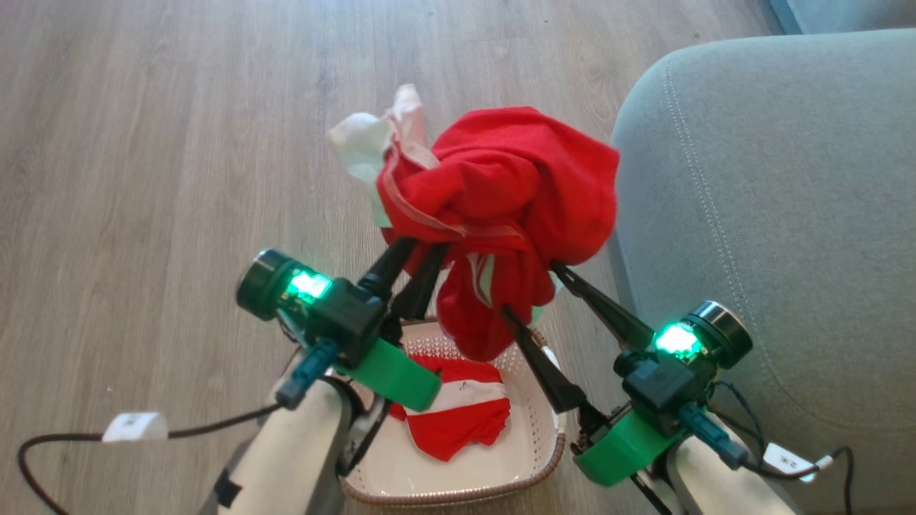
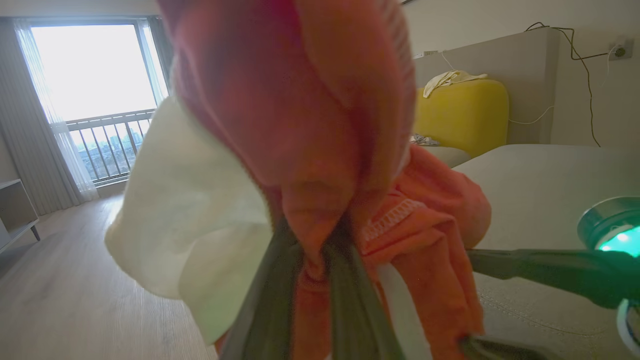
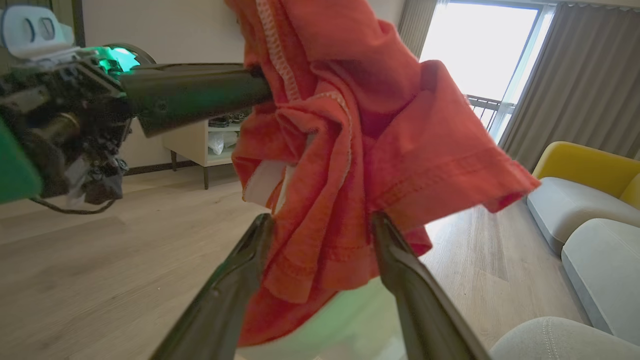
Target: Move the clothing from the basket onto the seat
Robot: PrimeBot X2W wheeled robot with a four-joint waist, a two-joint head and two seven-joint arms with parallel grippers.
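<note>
i have one red garment [image 1: 515, 186] lifted clear above the basket [image 1: 458, 493], close beside the grey seat [image 1: 773, 214] on my right. the second garment [image 1: 458, 415] lies in the basket. i judge this to be the carry step for the first piece. next i need to close my right gripper on the cloth and open my left one, still over the basket. my left gripper [image 1: 422, 249] has its fingers pinched together on a fold of the cloth. my right gripper [image 1: 531, 287] has its fingers spread apart, with hanging cloth between them touching both, not clamped.
</note>
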